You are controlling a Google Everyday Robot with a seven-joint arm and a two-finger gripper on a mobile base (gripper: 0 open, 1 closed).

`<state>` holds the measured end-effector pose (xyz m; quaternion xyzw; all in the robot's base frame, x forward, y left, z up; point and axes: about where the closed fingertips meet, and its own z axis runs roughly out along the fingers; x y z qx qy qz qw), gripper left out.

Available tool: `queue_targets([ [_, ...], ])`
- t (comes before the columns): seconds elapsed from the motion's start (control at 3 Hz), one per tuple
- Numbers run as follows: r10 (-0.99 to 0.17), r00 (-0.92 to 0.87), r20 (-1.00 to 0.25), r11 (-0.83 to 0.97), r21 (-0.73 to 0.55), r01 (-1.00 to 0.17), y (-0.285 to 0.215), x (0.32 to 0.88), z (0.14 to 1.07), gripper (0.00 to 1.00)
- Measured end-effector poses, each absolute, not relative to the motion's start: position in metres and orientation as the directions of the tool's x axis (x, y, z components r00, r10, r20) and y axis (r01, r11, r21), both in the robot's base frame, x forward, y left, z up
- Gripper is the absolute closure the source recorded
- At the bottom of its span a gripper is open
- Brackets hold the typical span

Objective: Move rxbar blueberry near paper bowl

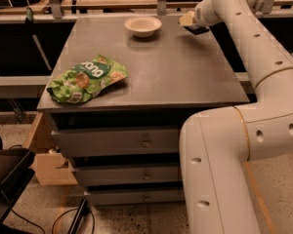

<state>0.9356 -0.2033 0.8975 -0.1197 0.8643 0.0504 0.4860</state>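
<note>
We have the tool point(190, 21) up at the far right corner of the table point(176, 69), and it's opening to let go of the rxbar blueberry point(198, 29), whose dark wrapper pokes out beneath the pale tip. The bar is not touching the table surface. Just to its left, with a short gap of bare grey top between them, sits the paper bowl point(143, 26), upright near the back edge. The white arm point(249, 43) sweeps in from the right side of the table. Well apart, at the front left corner, we see the crinkled green chip bag point(88, 77) lying flat. Below the tabletop runs a stack of drawers point(144, 143).
</note>
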Motion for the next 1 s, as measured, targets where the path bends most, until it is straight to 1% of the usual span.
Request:
queue_targets([
  [0.33, -0.158, -0.504, -0.849, 0.966, -0.027, -0.258, -0.2009, 0.9369, 0.8927, 0.5],
  [0.67, -0.159, -0.506, -0.848, 0.965, -0.026, -0.259, -0.1997, 0.9376, 0.8901, 0.28],
  [1.0, -0.16, -0.51, -0.845, 0.965, -0.025, -0.261, -0.1978, 0.9385, 0.8864, 0.04],
])
